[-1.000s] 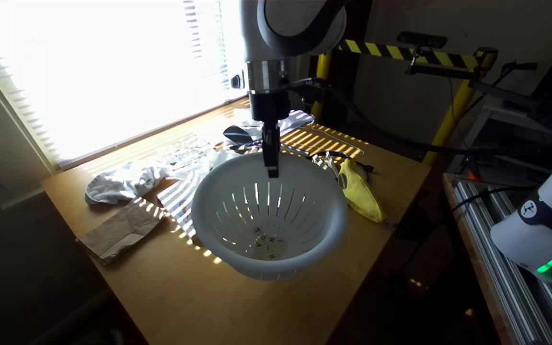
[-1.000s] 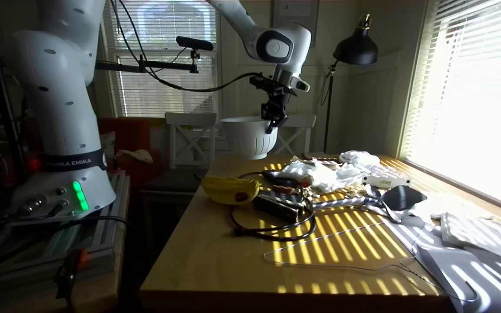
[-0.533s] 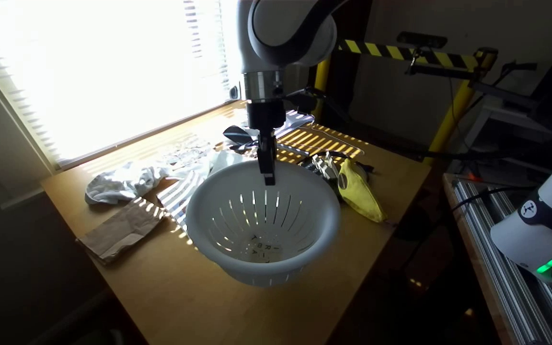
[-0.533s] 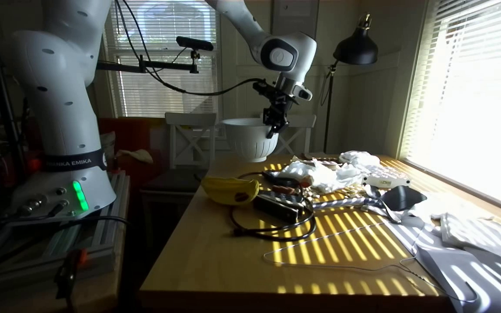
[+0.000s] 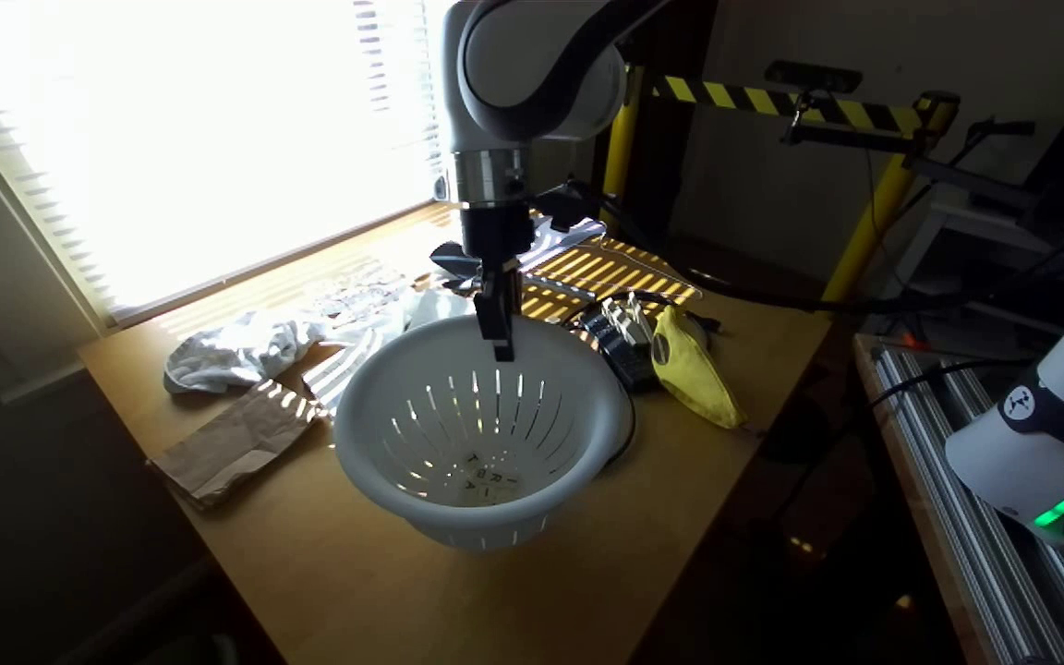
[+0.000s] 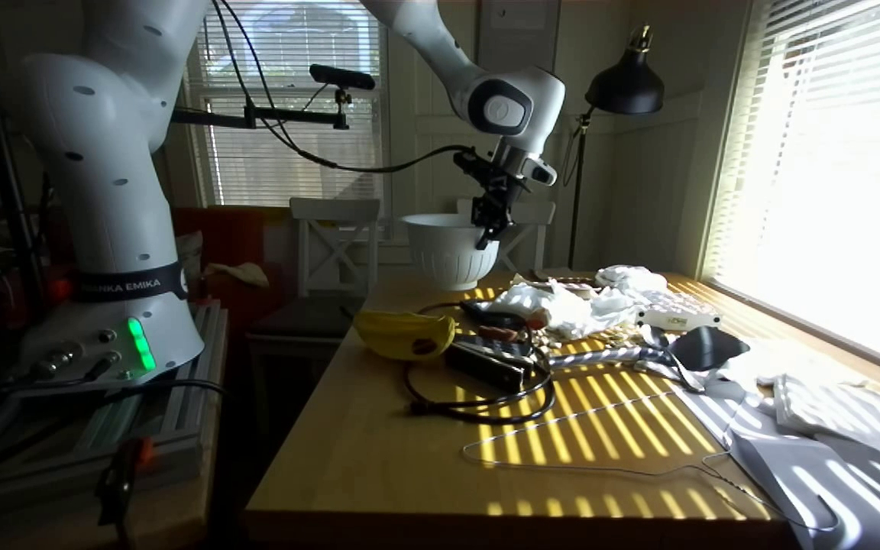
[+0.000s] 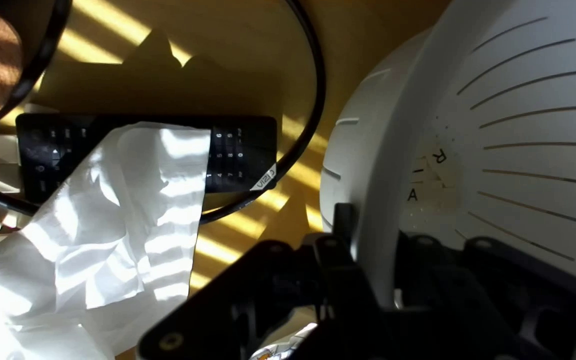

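I have my black two-finger gripper (image 7: 378, 235) pinched on the rim of a round white slotted plastic colander (image 6: 448, 256), which (no long axis, pale lettered tiles (image 7: 445, 171) inside) is upright over the wooden table (image 5: 532, 600), across my grip from the black remote (image 7: 245, 142)

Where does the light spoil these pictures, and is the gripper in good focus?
In both exterior views, the big window glares white and sun stripes cross the table; in the wrist view, sunlight washes out patches of the white sheet, and the gripper is dark and rather blurred, while the remote looks sharper.
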`<state>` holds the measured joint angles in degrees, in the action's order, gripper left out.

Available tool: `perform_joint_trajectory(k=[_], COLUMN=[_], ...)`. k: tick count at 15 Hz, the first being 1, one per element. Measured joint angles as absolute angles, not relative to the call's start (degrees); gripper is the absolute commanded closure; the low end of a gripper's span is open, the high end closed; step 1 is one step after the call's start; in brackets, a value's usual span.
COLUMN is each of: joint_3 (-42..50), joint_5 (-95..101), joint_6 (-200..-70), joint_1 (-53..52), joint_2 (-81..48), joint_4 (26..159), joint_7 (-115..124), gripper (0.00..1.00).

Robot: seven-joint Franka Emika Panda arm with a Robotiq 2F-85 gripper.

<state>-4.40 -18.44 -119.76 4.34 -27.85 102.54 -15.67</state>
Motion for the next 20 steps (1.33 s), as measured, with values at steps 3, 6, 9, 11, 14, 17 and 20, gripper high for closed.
perform_joint_trajectory(k=[3,6,9,11,14,17,20], joint_3=[-4.14,-3.91,-4.01,-4.04,-3.94,-3.71,-3.74], joint_5=[-18.41,-18.25,-18.26,-18.26,-18.26,-18.26,-18.26], joint_6=[-120.25,-121.83,-121.26,-121.21,-122.73,-125.18,-125.58], joint_1=[4.35,4.33,4.37,4.37,4.36,4.38,4.4], joint_2=[-28.76,-29.39,-29.59,-29.59,-29.59,-29.91,-30.43], joint_4=[101.62,101.44,101.36,101.32,101.72,101.98,101.96], joint_7=[-14.23,-13.47,-13.53,-13.53,-13.33,-12.56,-12.49], gripper=[0.97,0.89,0.89,0.97,0.97,0.97,0.97])
